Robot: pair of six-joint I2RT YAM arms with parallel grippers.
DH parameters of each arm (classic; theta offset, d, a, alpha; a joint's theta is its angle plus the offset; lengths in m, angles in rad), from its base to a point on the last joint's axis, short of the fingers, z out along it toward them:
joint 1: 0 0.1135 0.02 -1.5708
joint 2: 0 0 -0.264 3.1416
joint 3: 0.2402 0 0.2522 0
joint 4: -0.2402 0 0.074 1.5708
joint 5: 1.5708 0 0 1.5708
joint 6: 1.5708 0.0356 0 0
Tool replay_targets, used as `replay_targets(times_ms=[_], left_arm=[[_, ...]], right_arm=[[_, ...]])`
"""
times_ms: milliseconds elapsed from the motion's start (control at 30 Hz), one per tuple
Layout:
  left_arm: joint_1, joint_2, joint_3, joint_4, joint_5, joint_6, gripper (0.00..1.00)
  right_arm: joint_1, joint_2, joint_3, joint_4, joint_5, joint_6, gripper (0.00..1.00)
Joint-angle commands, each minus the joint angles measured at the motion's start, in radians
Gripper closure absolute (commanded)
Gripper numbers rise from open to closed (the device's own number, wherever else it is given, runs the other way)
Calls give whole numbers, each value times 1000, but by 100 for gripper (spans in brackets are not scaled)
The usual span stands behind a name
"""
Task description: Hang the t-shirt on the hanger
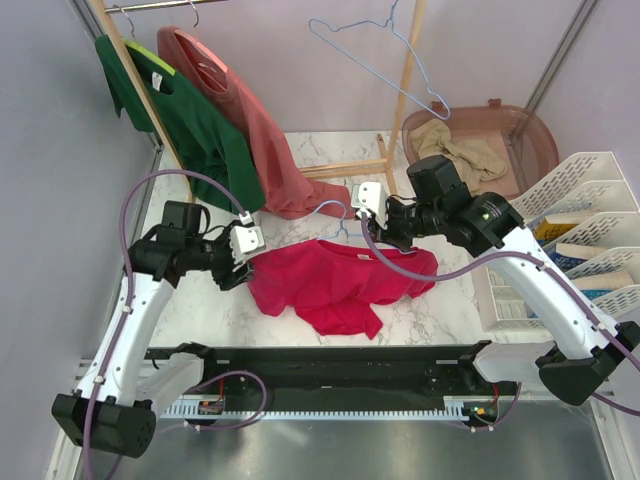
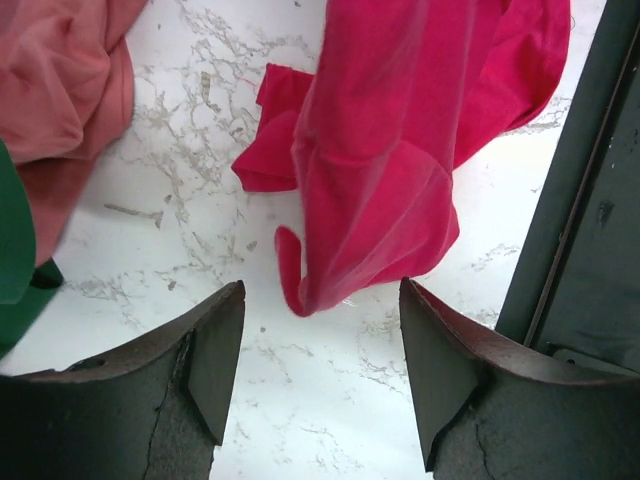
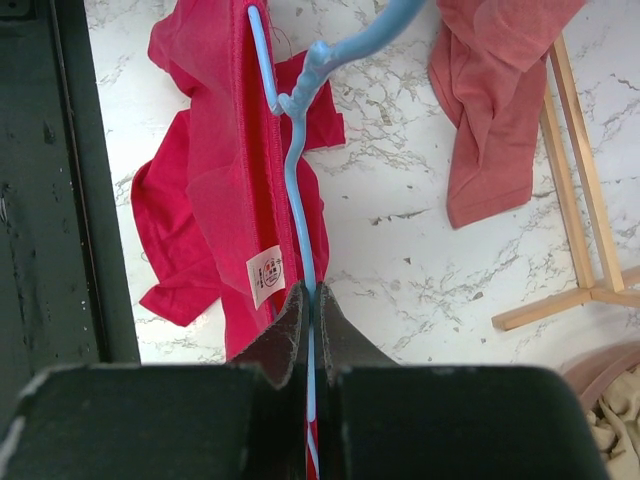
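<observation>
- Fingers (image 3: 285, 340) of the right gripper (image 3: 311, 305) are seen pressed tight together on the pale-blue wire of the hanger (image 3: 297, 190), which runs straight out from the tips toward its hooked top.
- The t-shirt (image 1: 335, 285), bright crimson, is shown crumpled on the marble table (image 1: 210, 310) between the two grippers. Its neck edge is drawn up alongside the hanger wire, and a white label (image 3: 265, 275) is exposed just beside the right fingertips. Whether cloth is also caught in that grip cannot be told.
- The left gripper (image 2: 322, 320) is pictured with its fingers spread wide and nothing held between them. A folded corner of the t-shirt is seen just ahead of the gap, apart from both fingers.
- A salmon-pink shirt (image 1: 255, 135) and a dark green shirt (image 1: 190, 120) are hung on a wooden rack (image 1: 403, 120) at the far side of the table, with the pink hem trailing onto the marble just behind the t-shirt.
- A second blue wire hanger (image 1: 385, 50) is seen hanging at the top of the overhead view, beside the rack's right post.
- A pink tub (image 1: 530, 140) holding beige cloth (image 1: 470, 150) and a white file rack (image 1: 600, 190) are set at the right.
</observation>
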Motion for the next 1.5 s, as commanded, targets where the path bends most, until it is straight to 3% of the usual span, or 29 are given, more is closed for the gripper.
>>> replay_targets(times_ms=[0,67,100,167,267,300,400,633,833,967,1067,1100,1200,1233,1333,1367,1400,1467], left_arm=[[75,48,9,-59,104,129,32],[98,74,11,-59,139,134,38],[104,79,13,-59,151,134,47],[115,76,11,-65,176,136,56],[127,60,9,-92,153,155,77],[136,59,11,-103,142,163,88],[225,56,32,-174,130,226,97],[470,94,146,-271,125,370,98],[595,122,206,-272,98,433,98],[617,123,197,-306,140,482,98],[594,79,212,-329,248,453,79],[578,68,226,-329,268,427,65],[520,47,318,-288,364,277,42],[509,45,345,-256,413,140,39],[450,47,454,-131,470,-49,31],[414,42,479,-99,460,-96,29],[308,27,476,38,429,-164,28],[168,21,458,152,281,-315,28]], right_arm=[[-3,-25,36,17,-28,-10,100],[-3,-28,39,17,-23,-11,100],[-3,-30,40,17,-17,-13,100],[-3,-30,40,27,-13,-14,100],[-3,-28,38,34,-2,-13,100],[-3,-30,36,37,3,-14,100],[-6,-25,41,46,18,-21,100],[-15,-19,33,43,50,-48,100],[-36,-21,33,40,60,-62,100],[-39,-15,61,39,23,-44,100],[-39,18,128,37,-22,10,100],[-39,39,153,34,-34,28,100],[-36,80,280,2,-36,83,100],[-36,93,361,-39,-10,93,100],[-38,108,458,-150,44,117,100],[-36,101,458,-168,64,124,100],[-36,78,451,-188,75,139,100],[-38,50,405,-196,92,156,100]])
